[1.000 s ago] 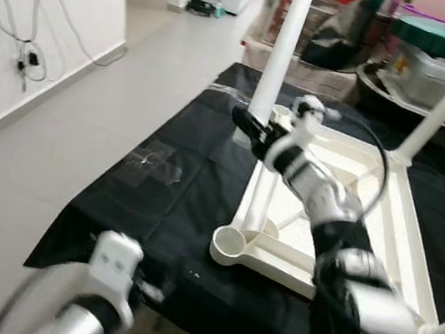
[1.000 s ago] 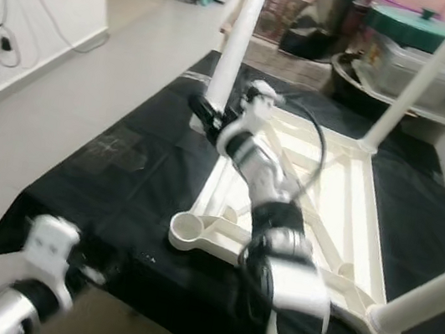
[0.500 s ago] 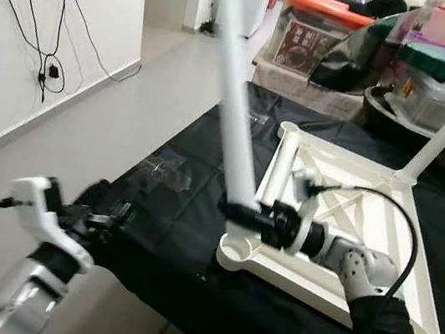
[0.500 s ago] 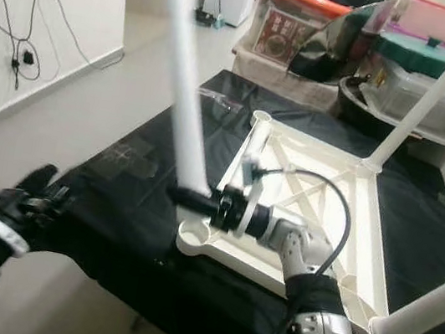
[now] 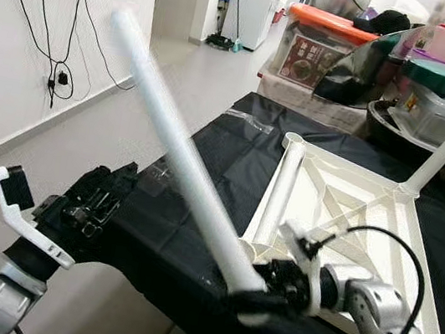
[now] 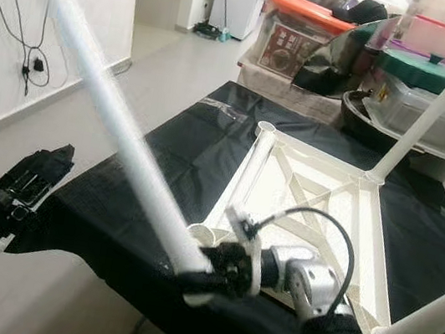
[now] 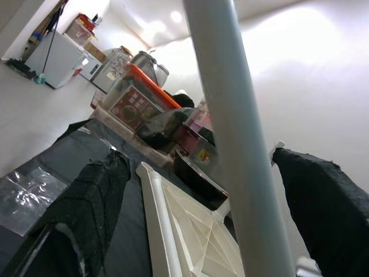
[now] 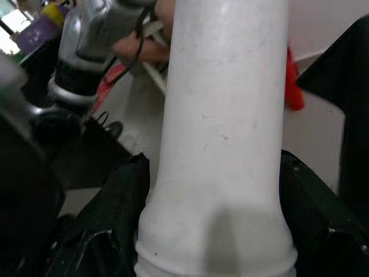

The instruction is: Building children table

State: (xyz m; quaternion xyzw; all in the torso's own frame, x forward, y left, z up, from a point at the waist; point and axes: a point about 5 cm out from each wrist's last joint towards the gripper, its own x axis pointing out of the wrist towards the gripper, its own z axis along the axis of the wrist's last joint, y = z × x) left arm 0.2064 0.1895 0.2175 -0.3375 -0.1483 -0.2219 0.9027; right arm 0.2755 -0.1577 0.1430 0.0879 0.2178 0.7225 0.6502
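Black cloth (image 5: 208, 152) covered the low work surface, where the white children's table frame (image 6: 320, 191) lay upside down so its leg sockets faced up. My right gripper (image 5: 257, 293), at the frame's near left corner, was clamped on the base of a loose white table leg (image 5: 179, 147) that slanted up and away to the left, apparently to bring it to my left gripper. My left gripper (image 5: 95, 198) hovered near left, fingers spread wide, holding nothing
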